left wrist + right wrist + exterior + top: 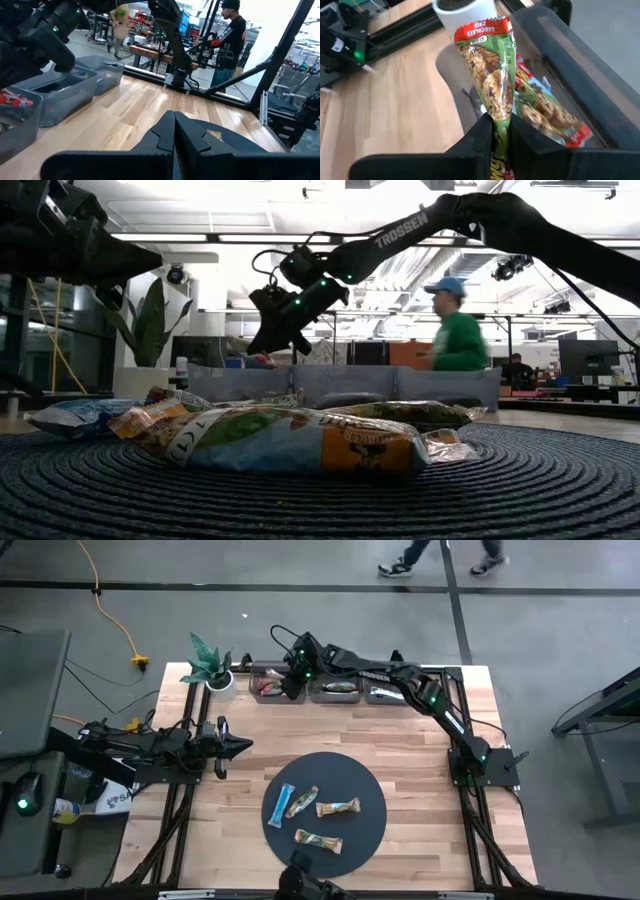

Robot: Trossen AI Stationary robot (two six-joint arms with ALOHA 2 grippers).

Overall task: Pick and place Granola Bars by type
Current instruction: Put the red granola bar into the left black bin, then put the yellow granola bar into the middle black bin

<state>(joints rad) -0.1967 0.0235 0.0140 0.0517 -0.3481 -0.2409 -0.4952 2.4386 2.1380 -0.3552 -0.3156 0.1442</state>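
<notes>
One green-and-red wrapped chocolate chip granola bar (492, 75) is pinched by its end between the right gripper (498, 131) fingers, jaws nearly closed on the wrapper; it hangs above the leftmost clear plastic bin (266, 683) at the table's far edge, which already holds more red/green wrapped bars (545, 107); the right gripper (291, 683) sits over that bin in the high view, arm stretched across from the right side; two more clear bins, the middle bin (335, 689) and the right-hand bin (383, 692), stand in line beside it, each with bars inside, types too small to tell; four bars lie on the large dark round woven disc (370, 820) near the front of the table: a light blue wrapped bar (282, 802), a brownish multicolour bar (301, 802) touching or just beside it, another multicolour bar (338, 808) to its right, and a fourth multicolour bar (318, 840) nearer the front edge; left gripper (240, 746) waits over bare wood at the table's left side, well apart from disc and bins, fingers together with nothing between them; small potted green plant in a white pot (213, 668) stands just left of the bin row; a person in a green top and blue cap (455, 330) is in the room beyond the table.
</notes>
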